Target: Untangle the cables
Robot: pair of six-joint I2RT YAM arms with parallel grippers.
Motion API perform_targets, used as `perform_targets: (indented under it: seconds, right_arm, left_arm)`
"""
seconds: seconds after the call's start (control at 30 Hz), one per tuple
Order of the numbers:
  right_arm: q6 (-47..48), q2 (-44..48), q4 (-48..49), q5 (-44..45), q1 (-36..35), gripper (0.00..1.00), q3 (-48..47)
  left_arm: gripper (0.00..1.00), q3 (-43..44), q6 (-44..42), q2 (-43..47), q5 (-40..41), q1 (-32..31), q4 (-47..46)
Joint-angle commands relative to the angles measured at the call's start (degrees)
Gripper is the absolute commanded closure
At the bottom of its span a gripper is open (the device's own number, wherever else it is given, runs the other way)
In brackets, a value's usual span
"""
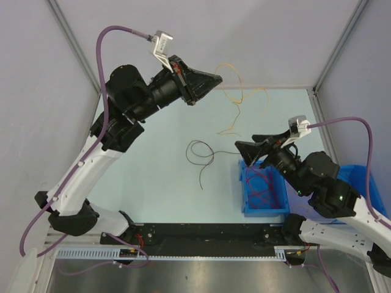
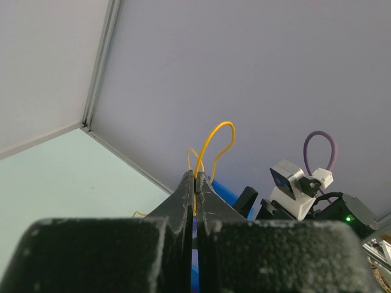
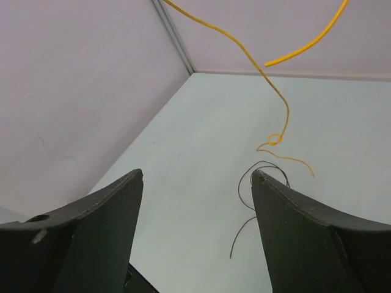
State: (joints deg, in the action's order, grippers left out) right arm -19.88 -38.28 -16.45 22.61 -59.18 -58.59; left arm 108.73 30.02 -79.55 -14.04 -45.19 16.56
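The left gripper is raised high over the far side of the table, its two fingers pressed flat together on a yellow cable. In its wrist view the wire loops up out of the pinch. From above, the rest of the wire hangs down in loose curls toward the far middle of the table. The right gripper is spread wide with nothing between its fingers, hovering by the far left corner of a blue bin. A tangle of red cables lies in that bin. A black cable rests alone on the table, a loop with a tail, left of the bin and near the yellow wire's lower end. The surface is pale mint green and enclosed by plain lilac-grey walls with metal corner posts. A white slotted strip runs along the near edge, and any print on it is probably too small to read.
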Motion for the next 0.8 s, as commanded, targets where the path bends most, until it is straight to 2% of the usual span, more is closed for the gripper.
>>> perform_targets:
  seconds: [0.0,0.4,0.6,0.7,0.77]
  right_arm:
    - [3.18,-1.62,5.28,-0.02,-0.32,0.24,-1.97]
    - [8.27,-8.37,14.24,1.12,-0.15,0.24,-3.2]
    - [8.37,-13.04,18.01,-2.04,-0.15,0.37,-5.74]
    - [8.19,-14.27,18.73,-2.48,-0.15,0.56,-6.36]
    - [8.19,-14.89,18.38,-1.96,-0.15,0.83,-6.8]
  left_arm:
    - [1.0,-0.79,1.44,2.99,-1.95,0.19,-5.04]
    - [1.0,-4.84,3.64,5.19,-3.27,0.19,-7.68]
    - [1.0,-6.07,3.73,5.9,-3.18,0.28,-8.12]
    - [0.99,-6.51,3.55,6.16,-2.92,0.28,-8.12]
    - [1.0,-6.77,3.2,6.34,-2.48,0.19,-8.03]
